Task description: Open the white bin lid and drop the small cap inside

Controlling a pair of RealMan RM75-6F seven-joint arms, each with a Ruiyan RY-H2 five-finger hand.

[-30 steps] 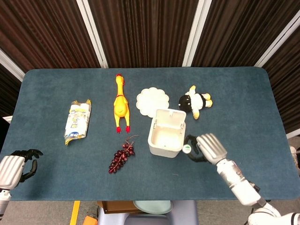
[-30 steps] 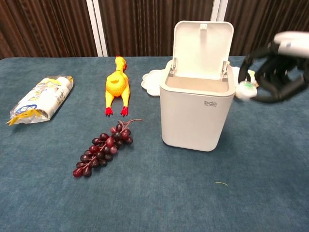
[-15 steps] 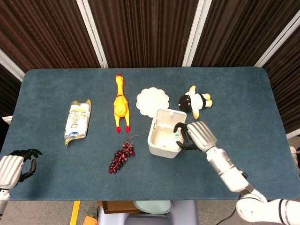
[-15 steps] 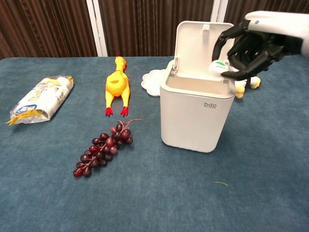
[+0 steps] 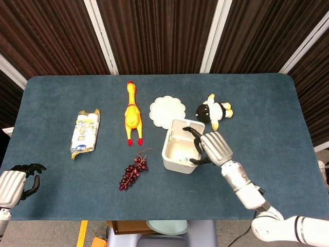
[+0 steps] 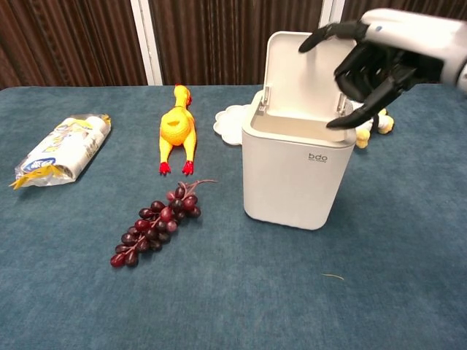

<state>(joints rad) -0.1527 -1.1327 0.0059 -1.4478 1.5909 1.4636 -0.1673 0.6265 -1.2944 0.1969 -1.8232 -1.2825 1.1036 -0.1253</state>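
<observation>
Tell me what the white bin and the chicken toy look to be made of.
White bin: likely hard matte plastic, with smooth moulded walls and a hinged lid. Chicken toy: probably soft rubber or vinyl, since its glossy yellow skin shows highlights.

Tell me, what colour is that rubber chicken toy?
Yellow, with red comb and feet; the rubber chicken shows best in the chest view.

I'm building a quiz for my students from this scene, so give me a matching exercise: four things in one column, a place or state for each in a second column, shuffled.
Things:
1. bin lid
2. right robot hand
3. grapes
4. rubber chicken

Places or states:
A. lies nearest the front table edge
B. stands open, tipped back
C. lies between snack packet and bin
D. fingers spread above the bin's opening

Pairs: 1-B, 2-D, 3-A, 4-C
</observation>
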